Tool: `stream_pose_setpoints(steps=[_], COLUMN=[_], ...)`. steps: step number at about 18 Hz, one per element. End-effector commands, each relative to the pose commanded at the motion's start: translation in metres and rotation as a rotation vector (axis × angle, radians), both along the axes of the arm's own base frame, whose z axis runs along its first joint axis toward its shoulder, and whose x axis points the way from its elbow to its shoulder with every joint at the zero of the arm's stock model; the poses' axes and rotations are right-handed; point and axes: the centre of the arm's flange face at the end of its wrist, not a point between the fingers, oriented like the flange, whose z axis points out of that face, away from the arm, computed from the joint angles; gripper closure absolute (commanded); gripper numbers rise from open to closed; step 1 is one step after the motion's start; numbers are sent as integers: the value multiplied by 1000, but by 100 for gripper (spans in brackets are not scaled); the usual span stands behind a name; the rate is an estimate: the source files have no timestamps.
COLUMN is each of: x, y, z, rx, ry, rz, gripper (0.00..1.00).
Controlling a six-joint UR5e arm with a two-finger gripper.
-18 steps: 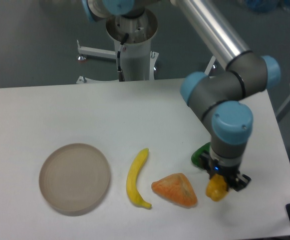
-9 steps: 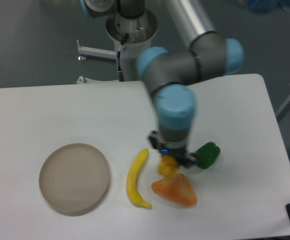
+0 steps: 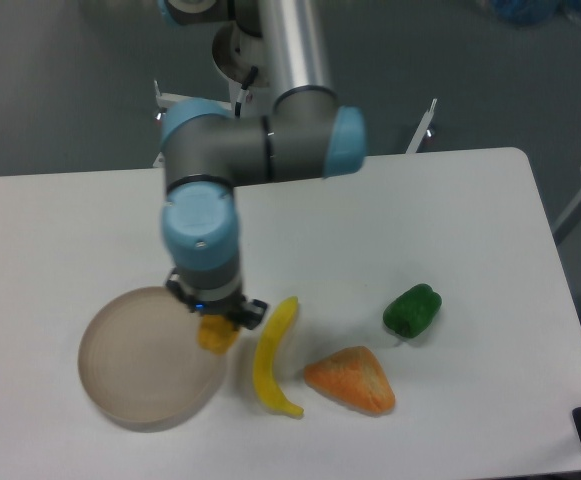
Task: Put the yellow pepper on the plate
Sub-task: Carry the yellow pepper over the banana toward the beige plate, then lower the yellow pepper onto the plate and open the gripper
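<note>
Nearest the camera lie the orange wedge-shaped lump point(image 3: 351, 380) and the banana point(image 3: 272, 356), with the plate point(image 3: 135, 372) to their left. At the plate's right rim the gripper point(image 3: 216, 322) is clamped on the yellow pepper point(image 3: 214, 335) — held over the rim's edge, just beside the banana. Farther right sits the green pepper point(image 3: 412, 310) — well apart.

The claw point(image 3: 217, 318) hangs over the right rim of the round beige-tan plate point(image 3: 135, 365), closed on the small yellow-orange pepper point(image 3: 213, 335). The plate surface to its left is bare. Just beside it on the right lies the long curved yellow banana point(image 3: 272, 355), then the orange wedge-shaped lump point(image 3: 351, 379) and the dark green pepper point(image 3: 412, 310). The white table point(image 3: 60, 235) behind the plate is open.
</note>
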Motion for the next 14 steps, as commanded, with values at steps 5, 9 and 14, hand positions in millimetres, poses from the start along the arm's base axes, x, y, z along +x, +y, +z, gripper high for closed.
stream_pose_setpoints(steps=[5, 9, 14], x=[46, 55, 56], y=[17, 20, 20], z=[-29, -43, -51], rx=[7, -12, -24], ry=[8, 15, 18], rz=[-2, -1, -4], gripper=[55, 55, 55])
